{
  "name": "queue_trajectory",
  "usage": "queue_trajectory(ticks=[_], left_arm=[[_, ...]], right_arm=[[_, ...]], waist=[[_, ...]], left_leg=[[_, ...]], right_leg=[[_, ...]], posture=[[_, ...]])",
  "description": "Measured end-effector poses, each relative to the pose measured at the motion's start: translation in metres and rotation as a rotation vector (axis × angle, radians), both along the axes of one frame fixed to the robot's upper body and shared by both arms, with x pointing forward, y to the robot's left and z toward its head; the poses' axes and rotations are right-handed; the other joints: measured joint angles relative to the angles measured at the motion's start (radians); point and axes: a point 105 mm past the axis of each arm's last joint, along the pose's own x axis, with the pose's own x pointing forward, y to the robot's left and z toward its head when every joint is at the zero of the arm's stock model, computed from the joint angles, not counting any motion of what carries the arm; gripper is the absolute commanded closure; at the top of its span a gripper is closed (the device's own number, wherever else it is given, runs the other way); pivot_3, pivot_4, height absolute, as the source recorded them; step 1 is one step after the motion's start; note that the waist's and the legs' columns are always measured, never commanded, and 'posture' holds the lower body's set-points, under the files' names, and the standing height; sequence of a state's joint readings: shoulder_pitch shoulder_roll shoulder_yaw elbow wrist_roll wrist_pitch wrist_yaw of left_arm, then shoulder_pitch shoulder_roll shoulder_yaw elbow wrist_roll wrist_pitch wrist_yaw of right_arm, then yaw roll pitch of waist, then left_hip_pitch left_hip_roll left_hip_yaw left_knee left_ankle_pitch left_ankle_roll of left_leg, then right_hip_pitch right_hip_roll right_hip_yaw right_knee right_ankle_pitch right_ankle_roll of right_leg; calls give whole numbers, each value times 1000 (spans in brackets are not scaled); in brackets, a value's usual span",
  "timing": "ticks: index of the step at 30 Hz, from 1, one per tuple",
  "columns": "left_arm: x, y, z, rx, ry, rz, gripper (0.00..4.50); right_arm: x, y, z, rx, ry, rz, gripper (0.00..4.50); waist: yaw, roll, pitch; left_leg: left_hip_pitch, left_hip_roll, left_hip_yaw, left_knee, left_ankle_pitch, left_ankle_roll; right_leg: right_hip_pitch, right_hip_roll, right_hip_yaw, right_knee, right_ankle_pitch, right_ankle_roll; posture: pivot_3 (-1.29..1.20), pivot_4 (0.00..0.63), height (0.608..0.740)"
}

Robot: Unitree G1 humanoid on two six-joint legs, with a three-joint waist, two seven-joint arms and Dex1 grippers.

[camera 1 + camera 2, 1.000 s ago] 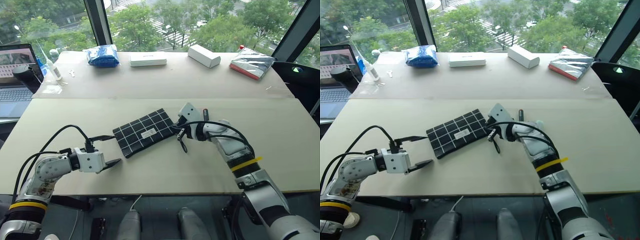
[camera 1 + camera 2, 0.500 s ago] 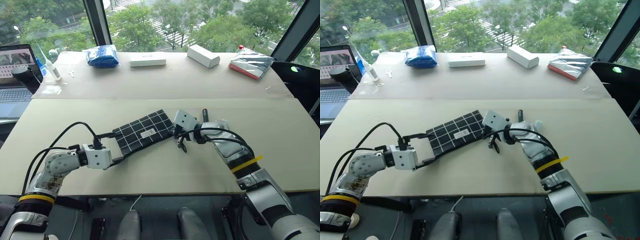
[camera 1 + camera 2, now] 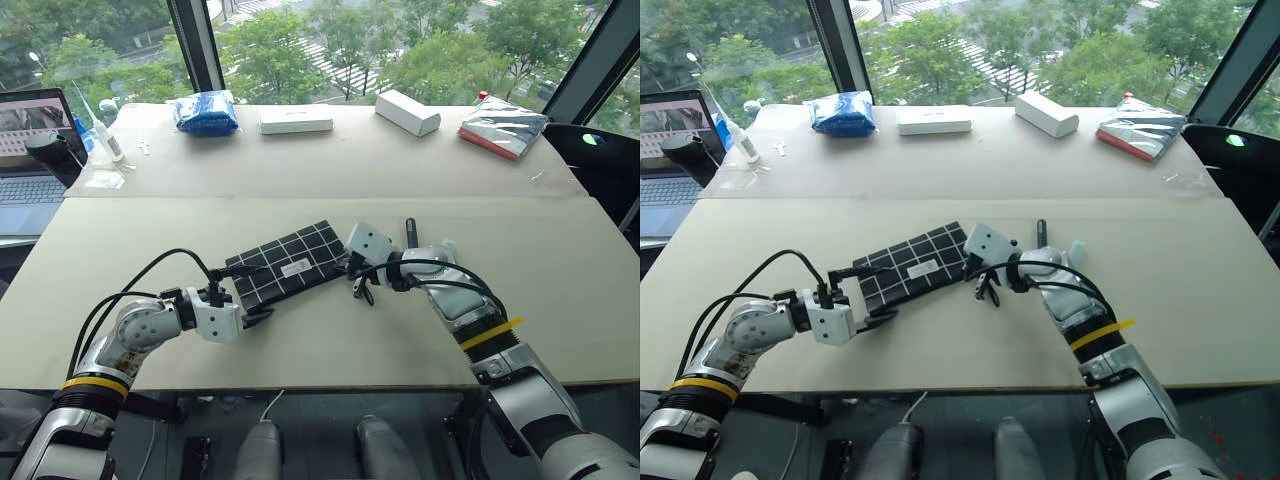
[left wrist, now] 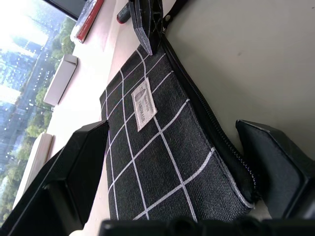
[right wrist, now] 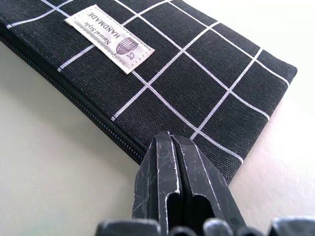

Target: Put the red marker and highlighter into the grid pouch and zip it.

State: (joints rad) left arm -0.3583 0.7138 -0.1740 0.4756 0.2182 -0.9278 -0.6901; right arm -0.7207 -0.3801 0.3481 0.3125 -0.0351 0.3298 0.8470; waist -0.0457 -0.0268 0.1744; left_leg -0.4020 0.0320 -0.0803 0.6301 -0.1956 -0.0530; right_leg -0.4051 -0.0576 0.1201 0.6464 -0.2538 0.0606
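Here the grid pouch (image 3: 288,267) is held up off the table, running slantwise from the open left pincer (image 3: 249,292) to the closed right pincer (image 3: 352,268).

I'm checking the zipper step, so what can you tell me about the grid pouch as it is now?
The grid pouch is a flat black fabric rectangle with thin white grid lines, a small white label reading HANDMADE, and a black zipper along one long edge that looks closed. It is held slanted above the beige table. The left tool straddles one short end with its fingers on either side; the right tool, shut, holds the other end at the zipper corner.
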Motion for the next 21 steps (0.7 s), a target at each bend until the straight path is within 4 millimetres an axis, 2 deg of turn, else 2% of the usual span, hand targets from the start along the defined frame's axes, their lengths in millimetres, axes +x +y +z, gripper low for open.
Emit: queue_trajectory(ticks=[3, 5, 8, 13, 16, 21], left_arm=[[-2, 0, -7, 9, 15, -14, 2760], [1, 0, -2, 1, -5, -17, 3554], [3, 0, 4, -6, -33, -23, 4482], [3, 0, 3, -13, -32, -31, 4482], [5, 1, 2, -30, -19, -18, 4500], [11, 3, 3, -123, 35, 50, 4500]], right_arm=[[0, 0, 0, 1, 1, -1, 4500], [0, -1, 0, 1, 2, -3, 4500], [0, -1, 0, 2, 4, -4, 4500], [0, -2, -1, 6, 11, -4, 4500], [-1, -3, -2, 16, 16, -7, 3702], [3, -9, 5, 113, 62, -42, 1959]], waist=[[0, 0, 0], [1, 0, 0], [1, 1, 0], [2, 1, -1], [2, 2, -1], [3, 2, -1]], left_leg=[[0, 0, 0, 0, 0, 0], [0, 0, 0, 0, 0, 0], [2, 0, 0, 0, 0, 0], [2, 0, 0, 0, 0, 0], [2, 0, 0, 0, 0, 0], [2, 0, 0, 0, 0, 0]], right_leg=[[0, 0, 0, 0, 0, 0], [0, 0, 0, 0, 0, 0], [1, 0, 0, 0, 0, 0], [2, 0, 0, 0, 0, 0], [2, 0, 0, 0, 0, 0], [2, 0, 0, 1, 0, 0]], posture=[[0, 150, 740], [0, 150, 740], [0, 150, 740], [0, 150, 740], [0, 150, 740], [0, 150, 740]])
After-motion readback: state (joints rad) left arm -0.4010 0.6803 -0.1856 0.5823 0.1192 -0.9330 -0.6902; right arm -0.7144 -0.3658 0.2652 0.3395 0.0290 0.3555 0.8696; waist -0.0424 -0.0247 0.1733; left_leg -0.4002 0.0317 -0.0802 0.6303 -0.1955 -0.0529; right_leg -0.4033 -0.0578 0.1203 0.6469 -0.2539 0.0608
